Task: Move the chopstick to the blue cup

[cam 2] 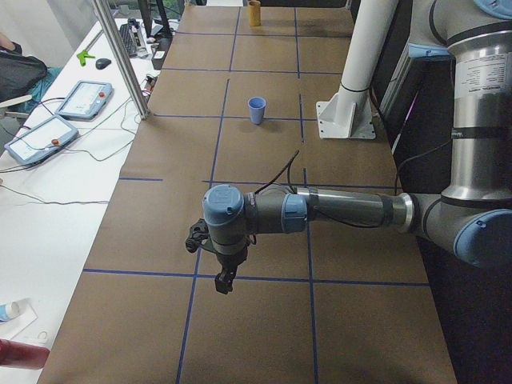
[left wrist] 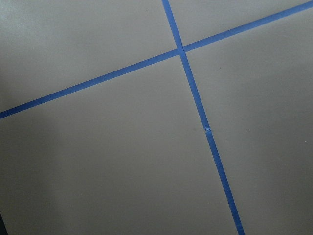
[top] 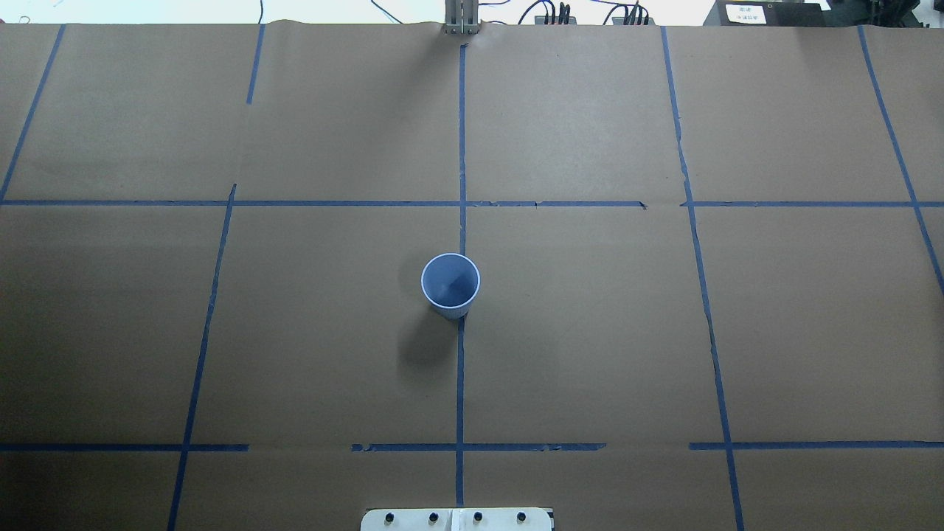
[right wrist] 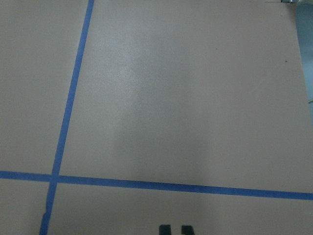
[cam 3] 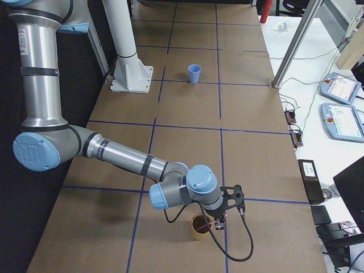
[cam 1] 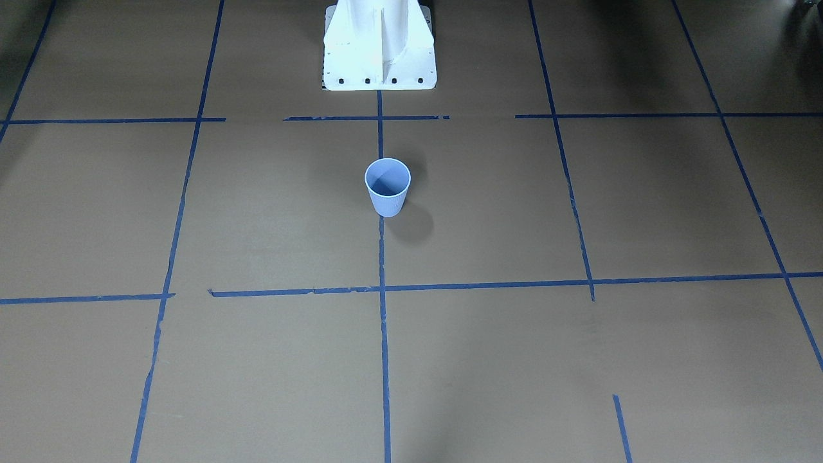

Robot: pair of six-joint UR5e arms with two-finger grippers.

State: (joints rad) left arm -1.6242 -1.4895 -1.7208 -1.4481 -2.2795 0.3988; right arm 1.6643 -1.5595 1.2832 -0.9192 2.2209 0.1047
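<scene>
The blue cup stands upright and empty on a tape line in the middle of the table, small in the side views. I can make out the chopstick in only one view. In the exterior right view a faint pinkish streak under the right gripper is the chopstick. My right gripper hangs over a tan cup far from the blue cup. Two dark fingertips barely show, so I cannot tell its state. My left gripper points down over bare paper at the other end, and I cannot tell its state.
Brown paper with dark blue tape lines covers the table. The white robot base stands behind the blue cup. Teach pendants and cables lie on a white side bench, and a metal post rises at the table's edge.
</scene>
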